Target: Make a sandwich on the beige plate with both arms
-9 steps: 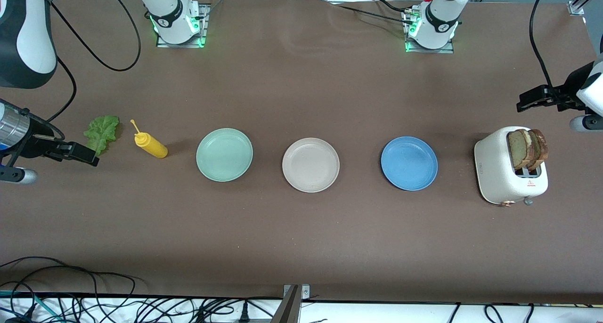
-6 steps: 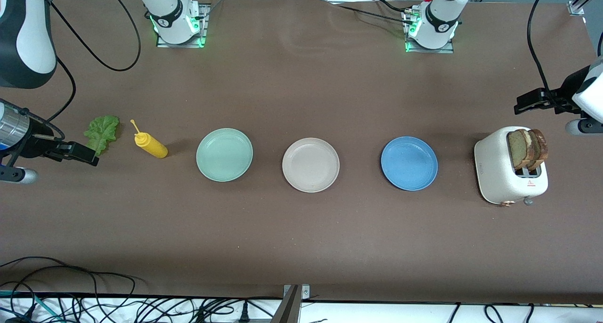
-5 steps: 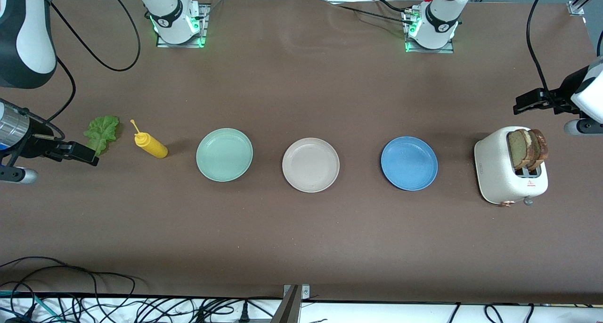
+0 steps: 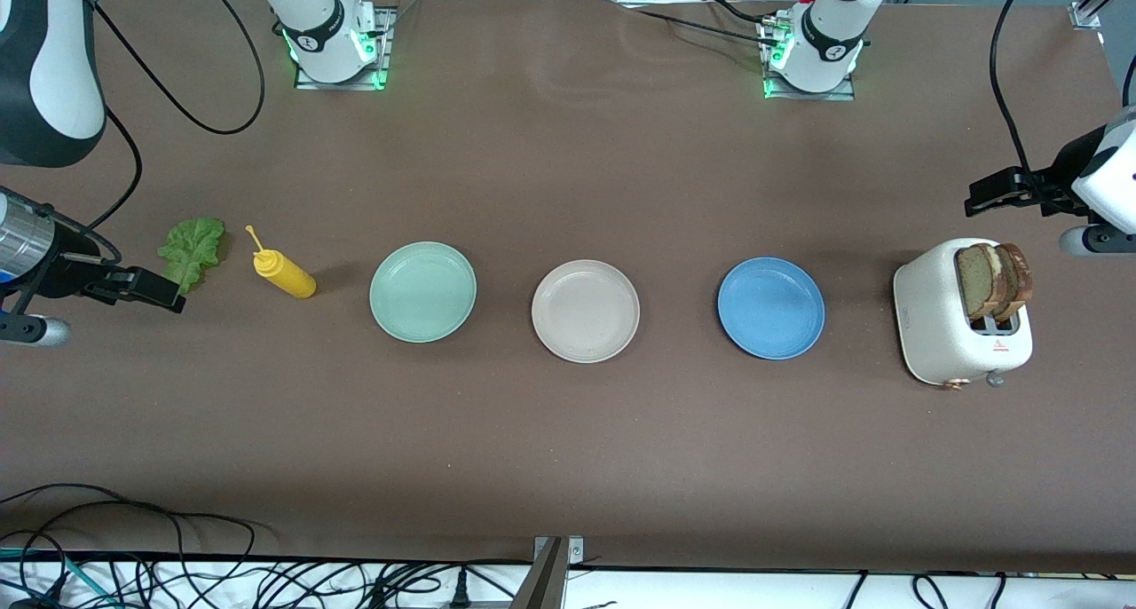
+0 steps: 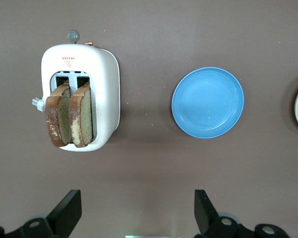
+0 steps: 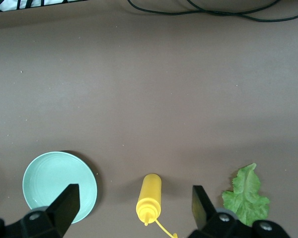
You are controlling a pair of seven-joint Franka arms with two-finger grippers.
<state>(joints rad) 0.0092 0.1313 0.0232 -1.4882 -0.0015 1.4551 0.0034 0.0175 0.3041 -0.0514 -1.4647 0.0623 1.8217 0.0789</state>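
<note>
With both the left gripper and right gripper jaws spread empty, pinch each stiff, crumbly bread slice by its top crust — take the limp lettuce leaf, beside the right jaws, gently.

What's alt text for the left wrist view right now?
White toaster with two browned bread slices standing in its slots sits on the brown table, a blue plate beside it. The open left gripper hangs above the table, holding nothing.

The beige plate lies between two other plates; the bread slices stand in the toaster at the left arm's end; the lettuce leaf lies just beside the bottle at the right arm's end.
</note>
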